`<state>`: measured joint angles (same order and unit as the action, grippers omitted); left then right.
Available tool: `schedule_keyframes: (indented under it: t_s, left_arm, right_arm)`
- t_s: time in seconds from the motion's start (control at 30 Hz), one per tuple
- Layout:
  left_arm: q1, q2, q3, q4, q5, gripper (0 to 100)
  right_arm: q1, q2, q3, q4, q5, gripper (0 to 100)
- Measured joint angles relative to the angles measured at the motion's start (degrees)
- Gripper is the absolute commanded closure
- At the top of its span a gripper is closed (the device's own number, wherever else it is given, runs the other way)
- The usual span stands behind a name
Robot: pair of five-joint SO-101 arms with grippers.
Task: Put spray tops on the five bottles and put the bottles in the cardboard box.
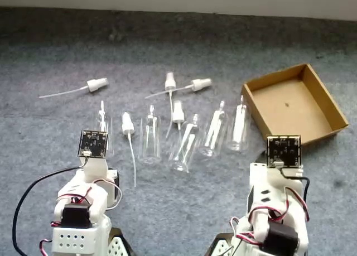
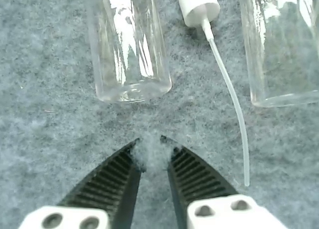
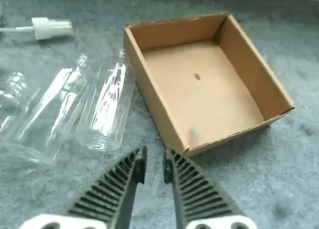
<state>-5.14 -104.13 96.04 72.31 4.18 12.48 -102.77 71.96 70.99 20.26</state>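
The grey, felt-like surface (image 1: 44, 155) carries everything. The box (image 1: 290, 108) lies on it at 3 o'clock from the bottle row, its open side up. The right wrist view shows a small dark mark (image 3: 197, 77) on the box floor.

In the high view the left arm (image 1: 83, 200) sits at 7 o'clock of the row and the right arm (image 1: 279, 211) at 5 o'clock.

The left hand (image 2: 149, 140) hovers low over bare surface, its ribbed fingers a narrow gap apart and gripping nothing. The base of the end bottle (image 2: 127, 44) lies just past its tips, at 12 o'clock. The right hand (image 3: 154, 153) is likewise a little open and empty, with its tips near the box's near corner and the base of the closest bottle (image 3: 107, 109).

Five bottles (image 1: 150, 139) lie on their sides in a row, all uncapped, necks toward 12 o'clock.

Five tops (image 1: 96, 85) lie loose — three at 12 o'clock beyond the row and two among the bottles. One top (image 2: 199, 7) lies between the first two bottles near the left hand, and its thin tube (image 2: 234, 109) runs back toward 6 o'clock.
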Motion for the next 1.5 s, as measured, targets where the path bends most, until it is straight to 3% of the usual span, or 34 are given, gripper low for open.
schedule_keyframes:
  t_s: [0.23, 0.4, 0.63, 0.77, 0.97, 1.3, 1.5]
  left_arm:
    - [0.00, 0.00, 0.00, 0.00, 0.00, 99]
    - [0.00, 0.00, 0.00, 0.00, 0.00, 99]
    - [0.00, 0.00, 0.00, 0.00, 0.00, 99]
    - [0.00, 0.00, 0.00, 0.00, 0.00, 99]
    - [0.00, 0.00, 0.00, 0.00, 0.00, 99]
    - [0.00, 0.00, 0.00, 0.00, 0.00, 99]
    - [0.00, 0.00, 0.00, 0.00, 0.00, 99]
  right_arm:
    - [0.09, 23.30, -15.12, 2.73, 0.88, 88.8]
    - [-0.09, 43.16, -24.97, 2.99, -2.37, 88.5]
    - [-11.16, 65.76, -36.92, 8.44, -6.95, 88.5]
    - [-15.91, 74.99, -43.60, 9.05, -9.93, 88.3]
    - [-16.44, 86.51, -52.31, 9.05, -13.71, 77.3]
    - [-16.70, 104.70, -66.46, 9.05, -14.07, 77.4]
    - [-16.70, 116.40, -75.25, 9.05, -19.78, 77.4]
